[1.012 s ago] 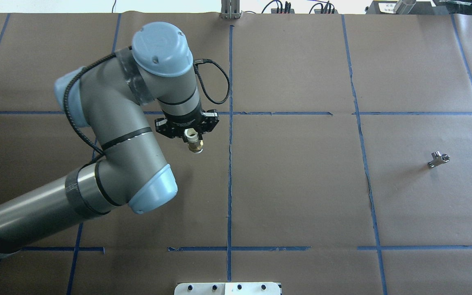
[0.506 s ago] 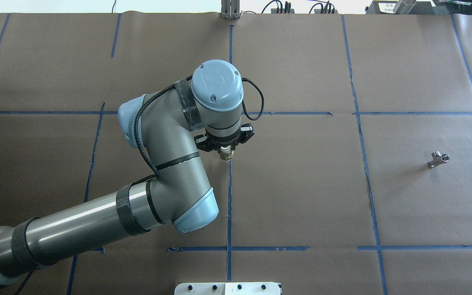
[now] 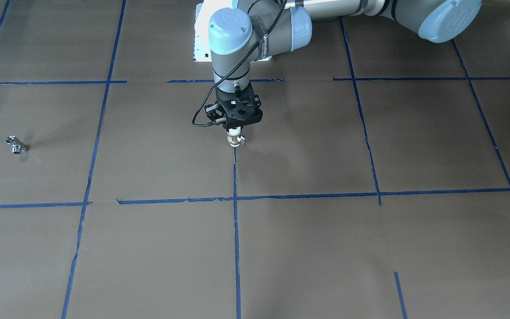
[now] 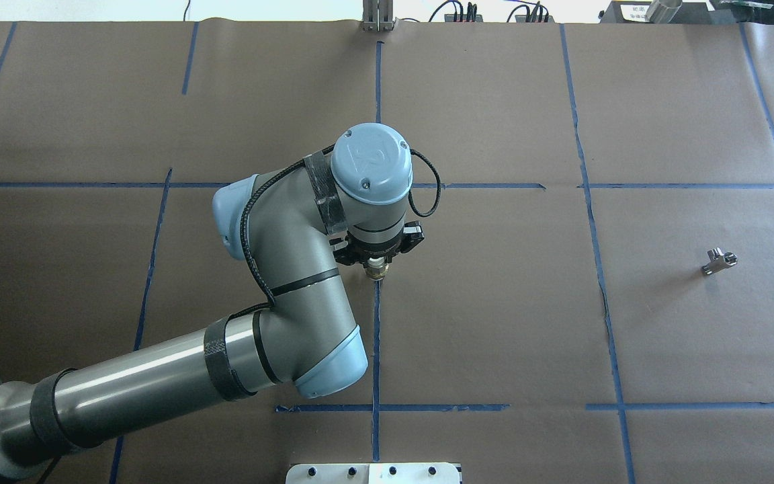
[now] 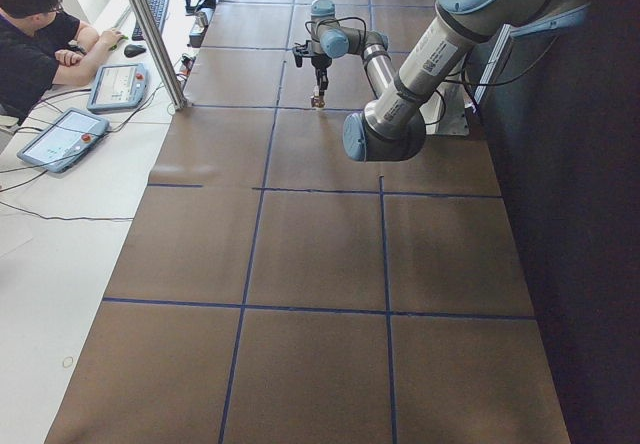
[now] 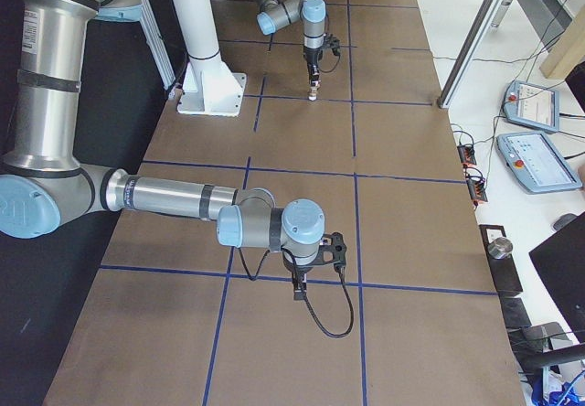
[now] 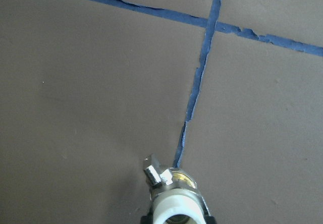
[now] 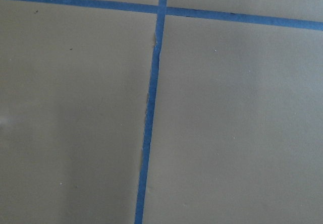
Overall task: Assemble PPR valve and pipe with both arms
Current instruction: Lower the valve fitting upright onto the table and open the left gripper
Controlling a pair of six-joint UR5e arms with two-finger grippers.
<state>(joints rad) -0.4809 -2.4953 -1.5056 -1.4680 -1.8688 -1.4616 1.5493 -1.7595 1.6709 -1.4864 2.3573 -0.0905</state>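
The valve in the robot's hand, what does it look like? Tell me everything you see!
The PPR valve is a stubby cylinder: white plastic end on top, brass-and-silver band below, a small shiny stub poking sideways. It hangs upright, pinched at its white end by the left gripper, low over brown paper by a blue tape line. Whether it touches the paper is unclear.

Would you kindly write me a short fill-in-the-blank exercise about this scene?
1. The left gripper is shut on the ___.
2. In the overhead view, the pipe lies on the robot's ___ side of the table.
3. The tape lines on the table are ___ in colour.
Missing words: PPR valve; right; blue.
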